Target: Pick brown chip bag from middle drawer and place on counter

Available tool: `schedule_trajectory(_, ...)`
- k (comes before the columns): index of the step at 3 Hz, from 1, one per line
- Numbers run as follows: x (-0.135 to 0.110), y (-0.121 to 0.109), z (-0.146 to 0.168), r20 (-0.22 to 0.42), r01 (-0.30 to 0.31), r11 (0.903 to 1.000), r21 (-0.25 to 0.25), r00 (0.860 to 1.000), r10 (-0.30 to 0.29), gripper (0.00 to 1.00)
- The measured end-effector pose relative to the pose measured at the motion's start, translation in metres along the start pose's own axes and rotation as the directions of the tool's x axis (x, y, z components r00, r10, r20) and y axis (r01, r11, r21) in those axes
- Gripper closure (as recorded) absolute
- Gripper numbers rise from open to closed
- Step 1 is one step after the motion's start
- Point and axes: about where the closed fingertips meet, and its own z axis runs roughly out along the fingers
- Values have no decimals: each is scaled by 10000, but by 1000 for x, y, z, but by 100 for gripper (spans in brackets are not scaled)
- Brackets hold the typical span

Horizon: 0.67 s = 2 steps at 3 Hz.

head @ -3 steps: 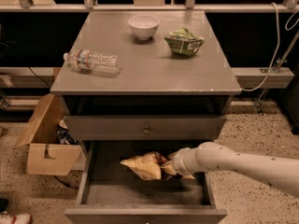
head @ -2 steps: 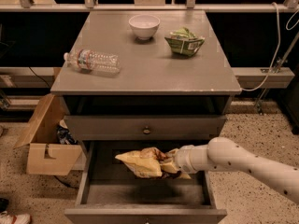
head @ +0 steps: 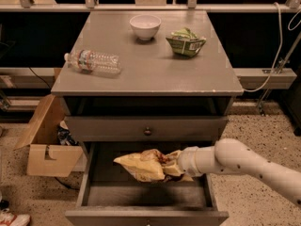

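The brown chip bag (head: pixel 143 165) shows its yellow-tan side with a little dark brown near the grip. It hangs above the floor of the open middle drawer (head: pixel 146 197). My gripper (head: pixel 175 165) reaches in from the right on a white arm and is shut on the bag's right end. The fingers are mostly hidden behind the crumpled bag. The grey counter (head: pixel 148 65) is the cabinet's top, above the drawer.
On the counter lie a plastic water bottle (head: pixel 92 61) at the left, a white bowl (head: pixel 145 26) at the back and a small green bag (head: pixel 186 42) at the right. A closed upper drawer (head: pixel 146 128) sits above. A cardboard box (head: pixel 47 142) stands on the floor at the left.
The bag has moved a little to the left and up in the drawer, held by my gripper. The arm has drawn back a little to the right.
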Motion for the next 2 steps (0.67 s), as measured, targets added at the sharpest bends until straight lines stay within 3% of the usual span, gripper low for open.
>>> schedule_trajectory(1,-27,7,-48,567,163,9997,180,9982,-173,100)
schedule_trajectory(2,-76,27,-121,1137,958,9922,801,9880,-1046,100)
